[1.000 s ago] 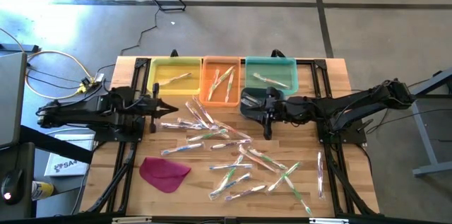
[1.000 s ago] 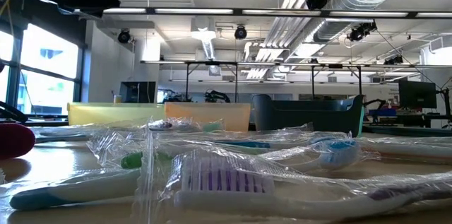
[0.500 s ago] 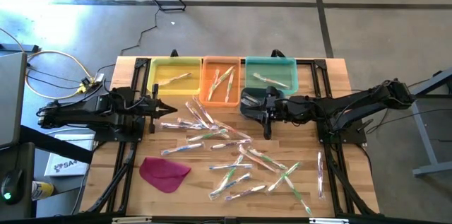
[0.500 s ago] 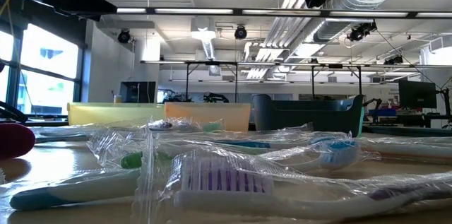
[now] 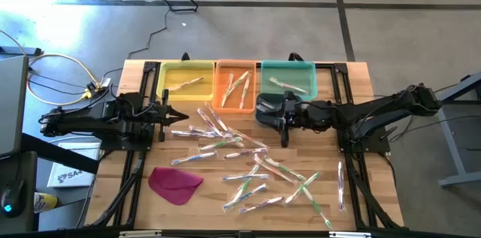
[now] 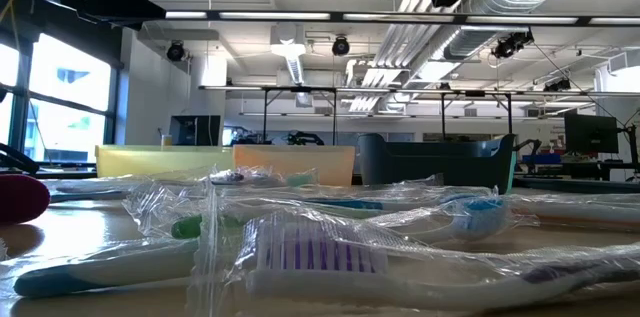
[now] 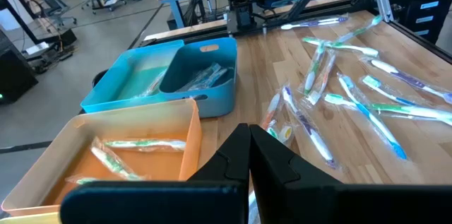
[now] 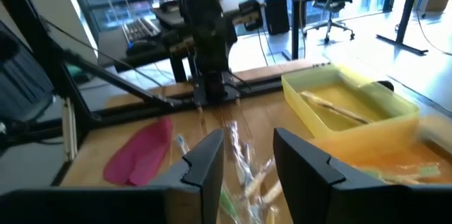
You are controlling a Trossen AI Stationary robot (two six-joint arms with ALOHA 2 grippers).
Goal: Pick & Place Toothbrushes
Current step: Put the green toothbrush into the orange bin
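Several wrapped toothbrushes lie scattered flat on the wooden table; they fill the foreground of the low view. A few more lie in the yellow bin, the orange bin and the teal bin along the far edge. My right gripper hovers open by the teal bin's near left corner, pointing toward the table's left, with nothing between its fingers. My left gripper is shut and empty at the table's left, its fingers pointing toward the pile.
A flat magenta cloth-like piece lies at the near left. One toothbrush lies apart by the right-hand rail. Black frame rails run down both sides of the table. Bare wood shows between the bins and the pile.
My right gripper has tipped slightly upward while staying in the same place. The toothbrushes and my left arm have not moved.
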